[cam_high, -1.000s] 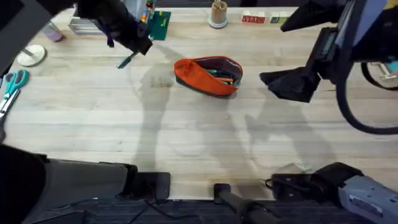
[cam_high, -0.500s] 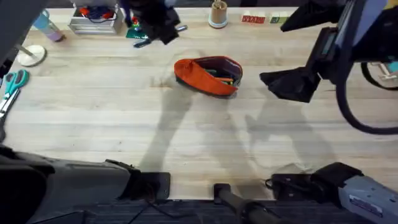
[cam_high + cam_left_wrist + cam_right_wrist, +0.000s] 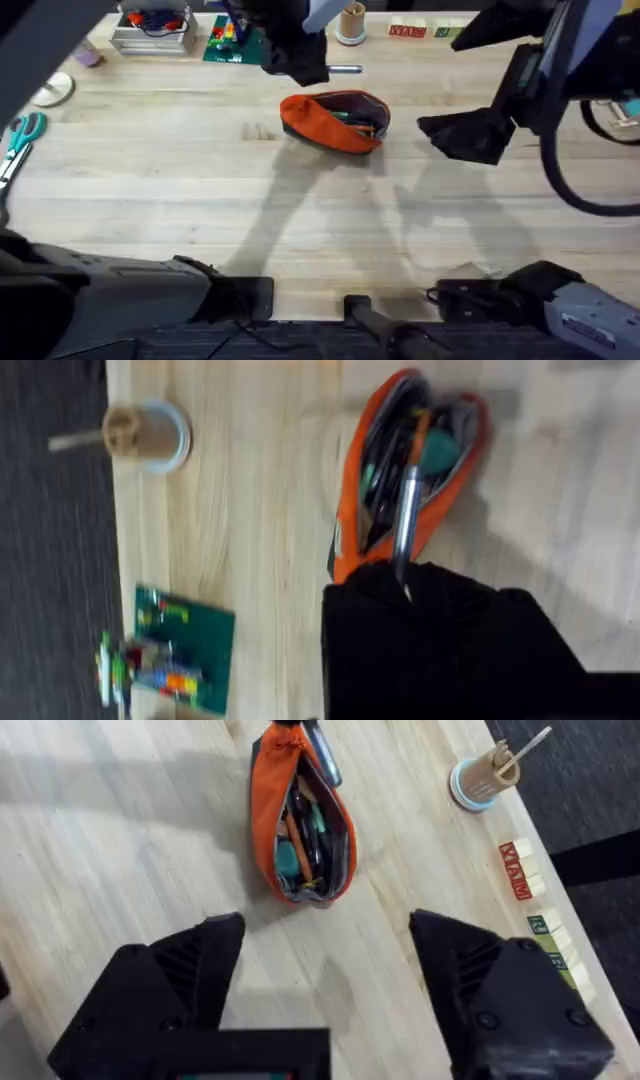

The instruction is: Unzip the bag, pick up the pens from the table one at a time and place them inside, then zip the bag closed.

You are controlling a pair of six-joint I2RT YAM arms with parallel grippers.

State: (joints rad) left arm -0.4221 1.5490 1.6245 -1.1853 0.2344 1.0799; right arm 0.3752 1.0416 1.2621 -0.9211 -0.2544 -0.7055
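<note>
Carrying a silvery-grey pen [image 3: 407, 520] pinched in its fingers, the left gripper [image 3: 300, 60] hovers just beyond the far-left end of the unzipped orange bag [image 3: 335, 120], which lies mid-table [image 3: 150, 190] w/ several items already inside. Right gripper [image 3: 325, 975] waits wide open, right of the bag, apart from it. Step in hand: pen placement; next move, as judged, calls for lowering the tip into the opening, then release.

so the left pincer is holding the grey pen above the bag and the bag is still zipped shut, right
Not quite: the bag is unzipped and gaping, with items visible inside, as the right wrist view shows. The rest holds: the left pincer grips the grey pen above the bag.
</note>
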